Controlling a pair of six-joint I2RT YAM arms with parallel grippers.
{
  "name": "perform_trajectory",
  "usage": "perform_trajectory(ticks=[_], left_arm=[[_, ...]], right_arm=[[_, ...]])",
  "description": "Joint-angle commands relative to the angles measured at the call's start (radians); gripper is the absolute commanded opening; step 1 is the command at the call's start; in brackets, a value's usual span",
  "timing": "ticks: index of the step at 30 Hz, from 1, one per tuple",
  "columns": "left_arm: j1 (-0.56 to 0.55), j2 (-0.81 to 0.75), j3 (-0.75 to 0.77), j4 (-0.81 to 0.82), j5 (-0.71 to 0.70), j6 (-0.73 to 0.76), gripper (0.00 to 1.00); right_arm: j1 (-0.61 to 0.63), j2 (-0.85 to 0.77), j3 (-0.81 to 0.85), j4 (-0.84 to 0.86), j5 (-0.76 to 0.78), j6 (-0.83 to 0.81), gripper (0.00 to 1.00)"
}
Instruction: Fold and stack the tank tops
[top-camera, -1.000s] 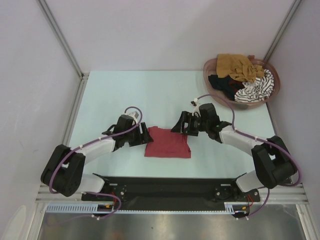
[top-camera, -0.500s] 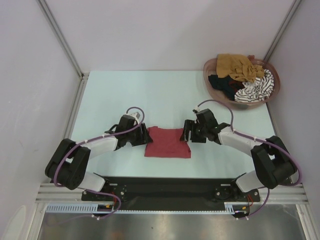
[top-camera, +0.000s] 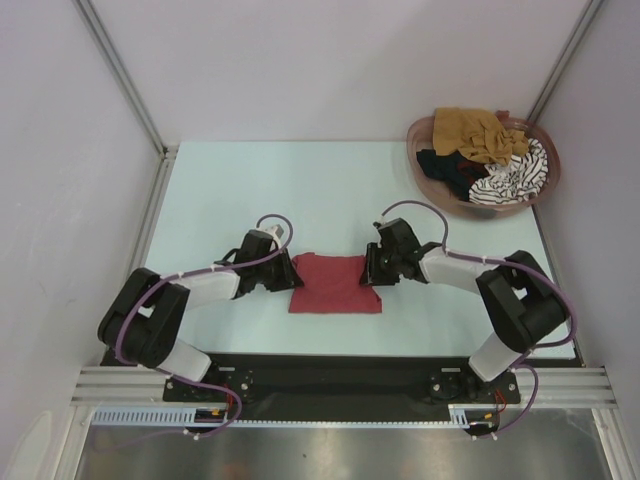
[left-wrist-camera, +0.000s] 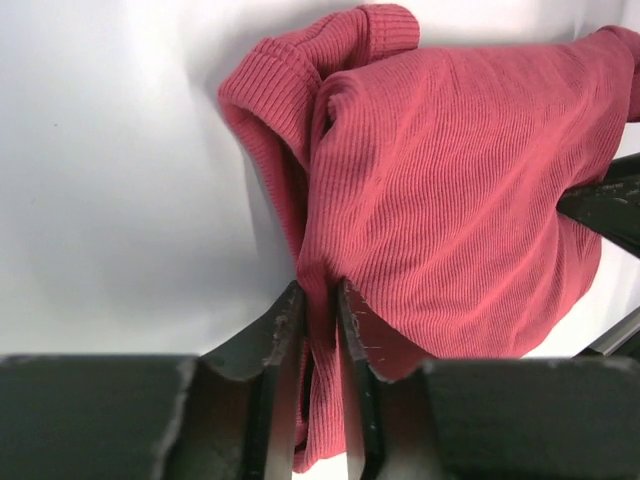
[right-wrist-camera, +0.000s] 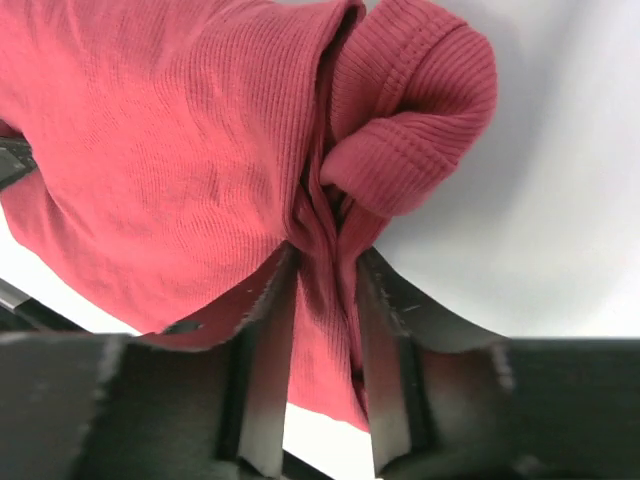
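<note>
At lower centre of the top view, the dark red tank top (top-camera: 335, 285) lies on the bench (top-camera: 300, 190); left hand (top-camera: 293, 272) and right hand (top-camera: 368, 270), nearly closed, pinch opposite edges, evidently for folding.

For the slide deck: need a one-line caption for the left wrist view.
Left hand pinches the left edge of the dark red tank top lying on the pale table.

The pale mint-green desk (top-camera: 300, 190) carries two things. A dark red tank top (top-camera: 335, 285) lies folded into a rough rectangle near the desk's front edge, about midway across. A pinkish-brown oval plastic basket (top-camera: 414, 135) sits at the far right corner, well apart from it.
</note>
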Motion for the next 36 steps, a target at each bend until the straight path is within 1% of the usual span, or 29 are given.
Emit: perform_trajectory(ticks=[1,2,5,8,10,15,16,17,19,20,22,24,26,29,31,34,36], left_arm=[[0.002,0.017,0.021,0.023,-0.028,-0.006,0.23],[0.005,0.017,0.017,0.034,-0.039,-0.007,0.22],[0.022,0.028,0.026,0.028,-0.039,-0.001,0.21],[0.044,0.034,0.043,0.005,-0.059,0.009,0.18],[0.064,0.032,0.035,0.016,-0.056,0.008,0.16],[0.191,0.046,0.027,0.031,-0.010,0.000,0.12],[0.232,0.049,0.032,0.025,0.000,0.003,0.12],[0.254,0.052,0.040,0.010,-0.003,0.008,0.12],[0.310,0.057,0.047,-0.012,-0.032,0.022,0.13],[0.330,0.058,0.047,-0.016,-0.031,0.025,0.13],[0.381,0.064,0.049,-0.013,-0.019,0.029,0.14],[0.392,0.068,0.060,-0.015,-0.019,0.042,0.15],[0.394,0.069,0.081,-0.041,-0.055,0.052,0.15],[0.409,0.071,0.090,-0.041,-0.091,0.051,0.15],[0.417,0.077,0.098,-0.041,-0.082,0.051,0.15],[0.417,0.100,0.119,-0.041,-0.049,0.062,0.15],[0.412,0.115,0.133,-0.067,-0.065,0.063,0.14]], right_arm=[[0.007,0.032,0.057,0.020,0.023,-0.003,0.33],[0.012,0.049,0.067,0.015,0.024,-0.004,0.29],[0.021,0.072,0.109,0.007,0.034,-0.004,0.24],[0.032,0.103,0.145,0.020,0.032,0.000,0.21],[0.039,0.141,0.187,0.024,0.028,0.003,0.21],[0.056,0.253,0.311,0.030,0.021,0.019,0.21],[0.065,0.302,0.336,0.035,0.014,0.026,0.22],[0.067,0.325,0.395,0.034,0.009,0.029,0.21],[0.084,0.377,0.454,0.029,-0.001,0.042,0.22],[0.091,0.423,0.519,0.023,-0.003,0.046,0.22],[0.099,0.455,0.573,0.015,0.001,0.052,0.22],[0.104,0.497,0.624,0.027,-0.008,0.069,0.22],[0.105,0.534,0.652,0.035,-0.025,0.079,0.22],[0.116,0.570,0.730,0.017,-0.038,0.076,0.22],[0.121,0.594,0.773,-0.006,-0.026,0.074,0.22],[0.118,0.594,0.776,-0.005,-0.025,0.077,0.22],[0.107,0.589,0.771,-0.015,-0.023,0.074,0.20]])
